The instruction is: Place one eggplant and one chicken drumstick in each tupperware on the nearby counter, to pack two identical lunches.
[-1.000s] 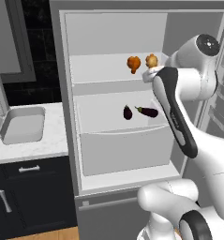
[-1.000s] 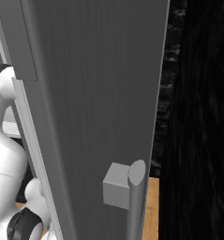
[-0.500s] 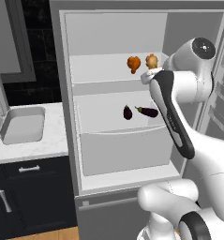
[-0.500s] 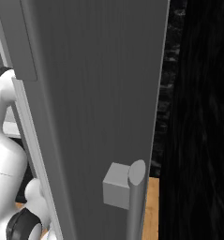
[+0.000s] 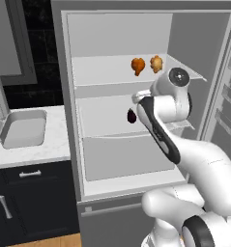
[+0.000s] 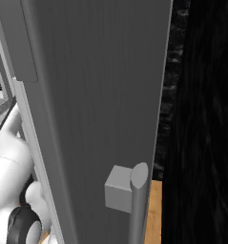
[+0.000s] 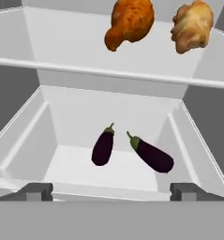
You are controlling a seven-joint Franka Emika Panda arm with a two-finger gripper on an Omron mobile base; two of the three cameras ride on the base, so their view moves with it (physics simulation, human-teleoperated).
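**Tupperware empty, all food in fridge**

Left base view: the tupperware sits bare on the surface; drumsticks are shelved.

Hand view: the pincer, spread wide and empty, faces two eggplants. Nothing packed.

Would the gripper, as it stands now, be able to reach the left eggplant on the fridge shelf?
Probably yes. The gripper is open and faces the shelf, and nothing lies between its fingertips and the left eggplant. The other eggplant lies apart to the right.
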